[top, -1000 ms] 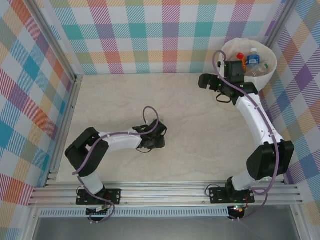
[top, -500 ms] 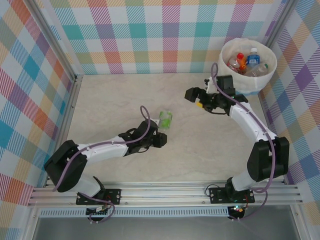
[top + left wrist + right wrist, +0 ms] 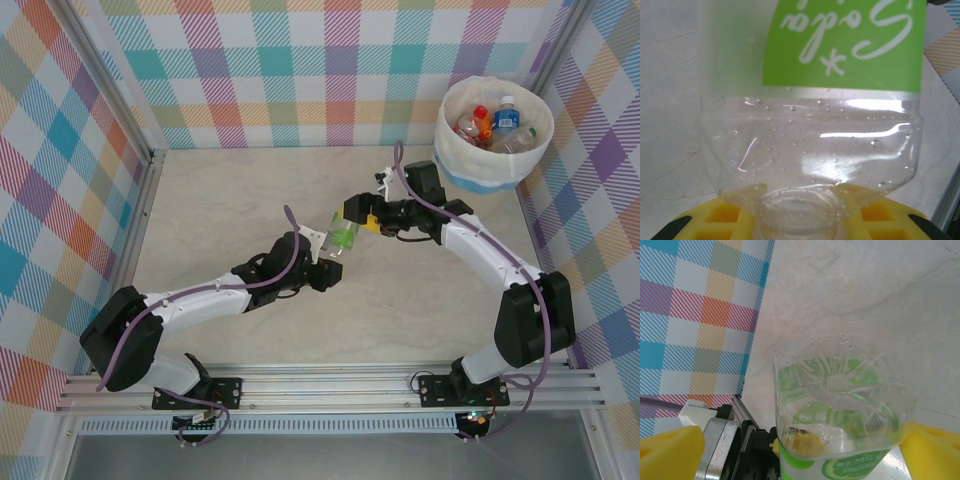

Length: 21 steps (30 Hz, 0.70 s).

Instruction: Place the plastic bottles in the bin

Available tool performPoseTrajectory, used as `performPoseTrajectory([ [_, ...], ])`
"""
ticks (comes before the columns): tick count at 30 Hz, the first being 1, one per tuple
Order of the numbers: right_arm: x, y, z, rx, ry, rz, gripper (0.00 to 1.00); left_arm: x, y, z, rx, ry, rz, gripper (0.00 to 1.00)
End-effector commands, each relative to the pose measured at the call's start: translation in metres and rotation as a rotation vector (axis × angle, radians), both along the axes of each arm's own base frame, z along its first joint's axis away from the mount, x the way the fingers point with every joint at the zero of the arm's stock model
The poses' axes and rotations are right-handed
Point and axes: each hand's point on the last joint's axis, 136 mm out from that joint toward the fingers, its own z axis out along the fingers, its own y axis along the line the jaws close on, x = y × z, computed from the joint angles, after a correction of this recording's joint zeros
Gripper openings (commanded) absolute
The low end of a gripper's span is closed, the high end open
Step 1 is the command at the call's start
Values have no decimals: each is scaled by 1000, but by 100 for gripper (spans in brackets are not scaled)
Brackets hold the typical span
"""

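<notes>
Hanging over the marbled desk point(image 3: 220, 200), a clear green-labelled soda bottle point(image 3: 343, 235) was clamped at its neck, cap hidden, by the left pincer point(image 3: 333, 252); its star-moulded base was flanked by the released right pincer point(image 3: 359, 216).

green-label bottle point(image 3: 343, 236) mid-table, others point(image 3: 495, 122) in bin point(image 3: 478, 176)

Centre of the top view: clear bottle point(image 3: 344, 234) w/ lime-green label, white script on it in the left-wrist cam, left gripper's pads point(image 3: 725, 222) yellow, right gripper's pads point(image 3: 670, 447) yellow too. Upper right: cream-white bin point(image 3: 455, 150) w/ light-blue band, bottles point(image 3: 505, 122) inside w/ red & blue caps, orange label. Walls point(image 3: 300, 70) pastel plaid in teal, orange, pink, purple; table point(image 3: 220, 200) cream, marble-veined; left arm point(image 3: 195, 300) & right arm point(image 3: 492, 258) black & white.
</notes>
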Motion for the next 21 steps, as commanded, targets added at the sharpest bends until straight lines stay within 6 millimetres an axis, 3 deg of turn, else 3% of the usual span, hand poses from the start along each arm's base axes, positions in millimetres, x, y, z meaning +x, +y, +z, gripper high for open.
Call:
performPoseTrajectory([
  [1,-2,5,-2,3,-25,21,100,-1,-15,40,-93,-94,-65,15],
  [5,4,1,-14,-29,-11,-23,99,-4,-18,46,-109,-108,-92,16],
  [7,3,6,-12,6,3,-1,90,-3,-18,47,-107,-107,-87,17],
  [10,3,8,-9,23,-2,8,67,0,-16,45,-93,-98,-67,20],
  [12,2,9,-4,38,-20,14,60,0,-16,45,-91,-92,-59,25],
  [15,5,8,2,31,-40,1,52,4,-12,45,-103,-84,-18,49],
  [17,9,3,5,8,-59,-25,51,9,-5,45,-106,-82,38,78],
  [19,14,-4,9,-8,-79,-59,50,11,1,47,-113,-89,74,92],
  [21,20,-13,13,-20,-96,-105,49,13,8,50,-131,-100,99,98],
])
